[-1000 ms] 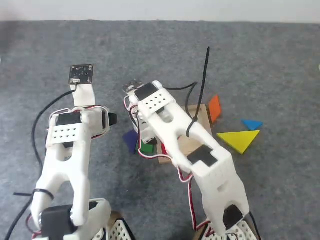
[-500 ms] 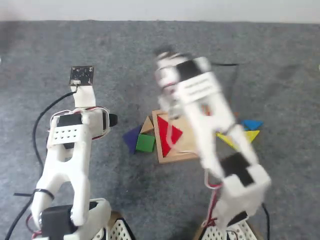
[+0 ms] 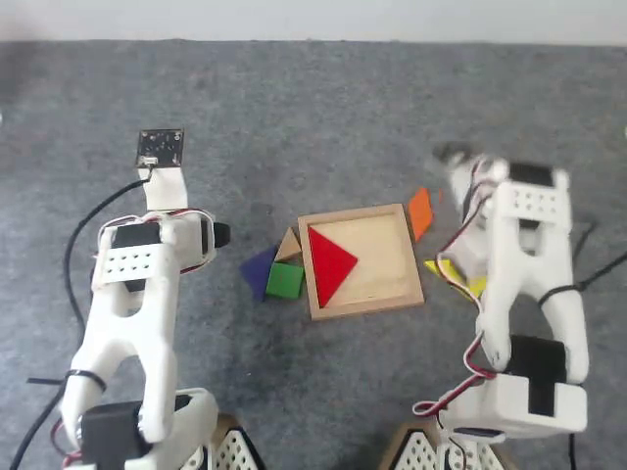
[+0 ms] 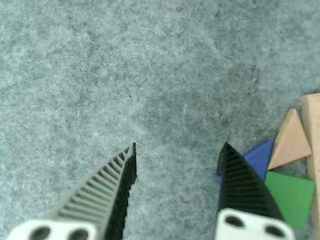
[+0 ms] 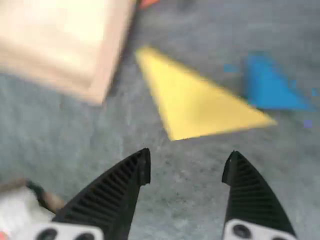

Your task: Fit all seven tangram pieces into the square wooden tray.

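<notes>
Grey felt-like mat (image 3: 392, 108). Square wooden tray (image 3: 384, 259) at centre, red triangle (image 3: 329, 262) inside against its left wall. Tan triangle (image 3: 289, 247), green square (image 3: 285, 281) and dark blue piece (image 3: 258, 271) just outside that wall; orange piece (image 3: 420, 211) by the far right corner. Left gripper (image 4: 178, 150) gapes wide, empty, over bare mat. Right gripper (image 5: 189, 155) likewise spread, empty, near yellow triangle (image 5: 195, 107) and blue triangle (image 5: 270, 82).

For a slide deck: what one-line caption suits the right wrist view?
Open right gripper hovers near the yellow triangle, with a blue triangle and the wooden tray close by.
</notes>
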You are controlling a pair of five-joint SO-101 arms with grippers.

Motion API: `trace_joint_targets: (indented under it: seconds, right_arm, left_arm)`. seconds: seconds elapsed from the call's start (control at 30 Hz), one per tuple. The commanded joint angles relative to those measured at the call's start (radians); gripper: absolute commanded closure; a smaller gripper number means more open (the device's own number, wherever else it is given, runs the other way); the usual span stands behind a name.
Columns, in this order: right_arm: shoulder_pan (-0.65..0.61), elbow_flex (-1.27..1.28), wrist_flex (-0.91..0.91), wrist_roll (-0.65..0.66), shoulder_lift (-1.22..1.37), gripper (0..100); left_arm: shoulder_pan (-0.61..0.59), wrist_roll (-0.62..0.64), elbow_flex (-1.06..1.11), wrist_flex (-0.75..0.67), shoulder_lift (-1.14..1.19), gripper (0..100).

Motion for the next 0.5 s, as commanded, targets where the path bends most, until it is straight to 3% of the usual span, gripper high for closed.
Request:
trace_joint_targets:
  seconds: [0.0, 0.17, 0.33, 0.47]
  right_arm:
    - [0.018, 0.11, -0.13, 0.316, -0.056, 74.2]
    - [0.021, 0.189, -0.246, 0.615, -0.056, 70.4]
    - [0.054, 0.184, -0.278, 0.678, -0.062, 60.1]
    - [0.081, 0.184, -0.225, 0.819, -0.14, 53.5]
  left_arm:
    - [0.003, 0.006, -0.004, -0.023, -0.005, 74]
    - [0.002, 0.006, -0.004, -0.023, -0.005, 74]
    - [0.002, 0.006, -0.004, -0.023, -0.005, 74]
    - [0.002, 0.006, -0.004, -0.023, -0.005, 74]
